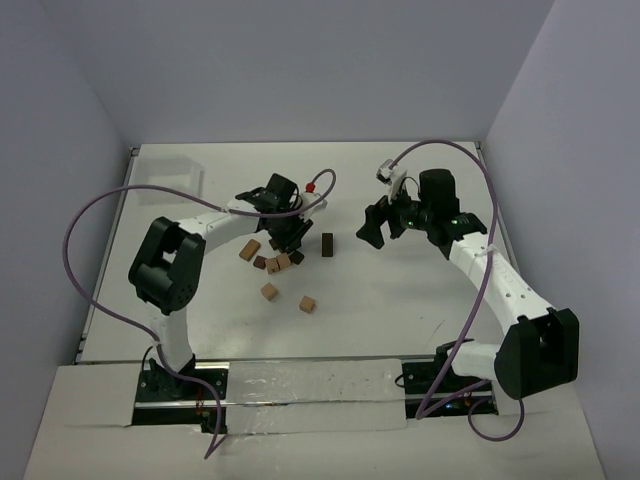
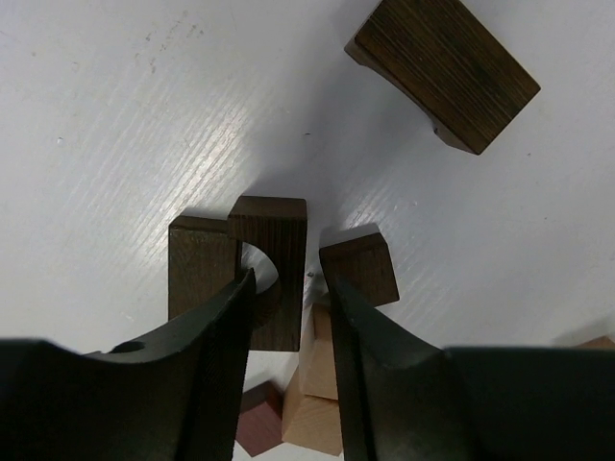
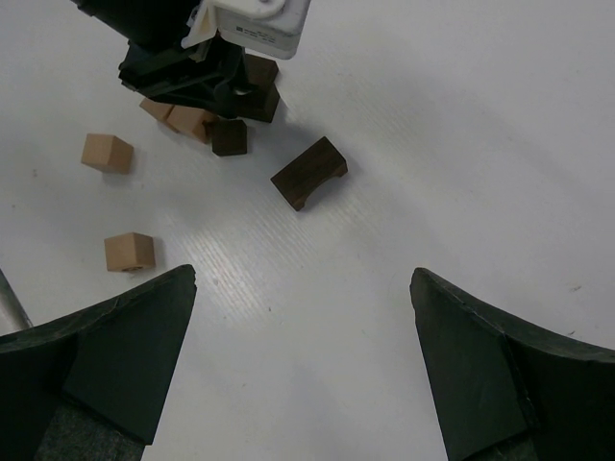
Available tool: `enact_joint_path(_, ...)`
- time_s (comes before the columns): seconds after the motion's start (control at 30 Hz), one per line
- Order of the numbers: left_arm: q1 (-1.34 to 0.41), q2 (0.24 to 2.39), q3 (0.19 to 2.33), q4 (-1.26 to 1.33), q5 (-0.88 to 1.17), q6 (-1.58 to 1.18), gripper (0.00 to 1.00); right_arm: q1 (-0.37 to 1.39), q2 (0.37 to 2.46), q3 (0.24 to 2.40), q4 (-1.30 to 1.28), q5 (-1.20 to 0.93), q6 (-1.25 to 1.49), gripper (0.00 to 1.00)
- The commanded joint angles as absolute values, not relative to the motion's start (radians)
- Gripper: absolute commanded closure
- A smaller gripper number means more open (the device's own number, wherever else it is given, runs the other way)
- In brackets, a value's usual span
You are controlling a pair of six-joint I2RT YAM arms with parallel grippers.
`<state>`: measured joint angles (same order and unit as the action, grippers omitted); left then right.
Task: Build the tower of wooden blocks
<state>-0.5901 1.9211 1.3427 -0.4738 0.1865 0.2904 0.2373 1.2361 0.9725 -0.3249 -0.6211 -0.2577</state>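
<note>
Left gripper (image 2: 291,281) low over centre cluster of small tan and dark brown wood blocks (image 1: 272,264); jaws nearly together around dark brown arched wooden block (image 2: 274,226), likely stacking it; true pinch, cannot tell; right gripper (image 3: 300,279) spread wide, empty, parked right, probably keeping clear; loose dark brown wooden slab (image 3: 308,173) lies right of cluster, light tan wooden cubes (image 3: 129,252) nearer; neighbouring blocks crowd the left fingers.

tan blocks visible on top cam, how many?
5 tan blocks: two loose ones nearest the bases, one at the cluster's left edge, two inside the cluster beside the left gripper. More may hide under it.
</note>
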Motion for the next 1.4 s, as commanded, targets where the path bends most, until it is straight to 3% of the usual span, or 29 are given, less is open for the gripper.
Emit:
enact_joint_path(0.0, -0.598, 1.948, 1.385, -0.447, 0.181, 0.316, 0.62, 0.223, 1.195, 0.963, -0.319, -0.620, -0.277, 0.00)
enact_joint_path(0.2, -0.599, 1.949, 1.372, -0.447, 0.173, 0.327, 0.80, 0.221, 1.182, 0.961, -0.321, -0.608, -0.292, 0.00)
enact_joint_path(0.27, -0.598, 1.942, 1.370, -0.449, 0.176, 0.324, 0.94, 0.221, 1.174, 0.963, -0.321, -0.600, -0.297, 0.00)
enact_joint_path(0.37, -0.593, 1.902, 1.380, -0.468, 0.189, 0.281, 1.00, 0.221, 1.164, 0.974, -0.324, -0.582, -0.313, 0.00)
enact_joint_path(0.53, -0.513, 1.747, 1.468, -0.568, 0.496, 0.113, 1.00, 0.231, 1.140, 1.037, -0.353, -0.596, -0.370, 0.00)
enact_joint_path(0.7, -0.384, 1.496, 1.317, -0.339, 0.809, -0.332, 1.00, 0.322, 1.174, 1.140, -0.360, -0.637, -0.366, 0.00)
enact_joint_path(0.8, -0.371, 1.457, 1.325, -0.363, 0.696, -0.502, 1.00, 0.416, 1.231, 1.257, -0.373, -0.638, -0.356, 0.00)
enact_joint_path(1.0, -0.312, 1.443, 1.263, -0.276, 0.818, -0.761, 1.00, 0.568, 1.352, 1.443, -0.441, -0.639, -0.421, 0.00)
enact_joint_path(1.37, -0.310, 1.388, 1.184, -0.193, 0.886, -0.877, 1.00, 0.719, 1.494, 1.511, -0.456, -0.606, -0.508, 0.00)
